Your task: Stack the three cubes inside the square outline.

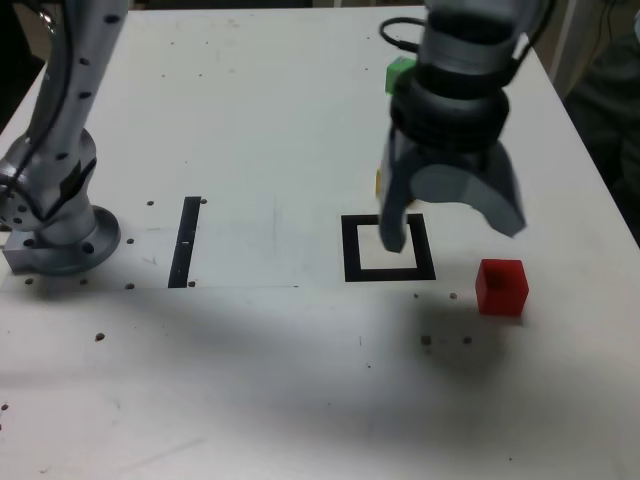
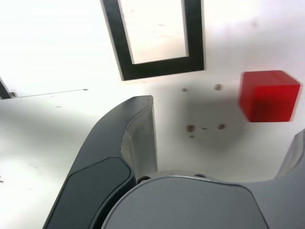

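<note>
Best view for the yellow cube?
Exterior view, though only partly: a sliver of the yellow cube shows beside the open gripper, which hides the rest. The wrist view doesn't show it at all; the only cube there is the red one.

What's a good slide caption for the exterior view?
Open gripper above the table, red cube right of the black square outline.

White table — scuffed, black strip

Block right of square outline
</note>
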You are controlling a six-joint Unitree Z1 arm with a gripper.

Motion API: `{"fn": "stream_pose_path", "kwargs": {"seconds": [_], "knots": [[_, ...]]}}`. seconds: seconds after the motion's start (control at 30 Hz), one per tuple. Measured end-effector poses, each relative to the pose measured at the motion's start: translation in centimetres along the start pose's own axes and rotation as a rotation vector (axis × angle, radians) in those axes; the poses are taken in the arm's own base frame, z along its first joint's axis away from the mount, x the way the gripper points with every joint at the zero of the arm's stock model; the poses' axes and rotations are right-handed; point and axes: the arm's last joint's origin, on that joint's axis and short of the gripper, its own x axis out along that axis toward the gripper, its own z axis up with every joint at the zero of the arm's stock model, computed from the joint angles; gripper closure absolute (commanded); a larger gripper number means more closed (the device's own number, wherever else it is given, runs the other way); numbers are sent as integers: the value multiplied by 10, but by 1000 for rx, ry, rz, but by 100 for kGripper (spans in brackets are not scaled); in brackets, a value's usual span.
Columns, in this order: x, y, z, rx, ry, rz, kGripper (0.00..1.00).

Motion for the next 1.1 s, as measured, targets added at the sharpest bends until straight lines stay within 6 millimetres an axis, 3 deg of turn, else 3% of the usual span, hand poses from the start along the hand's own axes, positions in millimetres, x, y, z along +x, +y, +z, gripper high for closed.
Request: {"fn": "stream_pose_path", "kwargs": {"seconds": [0.23,0.6,0.83,1.0,1.1], "knots": [[6,-5,27,0,-3,-8,1],[39,-14,69,1,21,-40,1],[59,-14,84,-7,49,-54,4],[69,-12,88,-15,75,-65,16],[71,-12,89,-20,80,-71,34]]}}
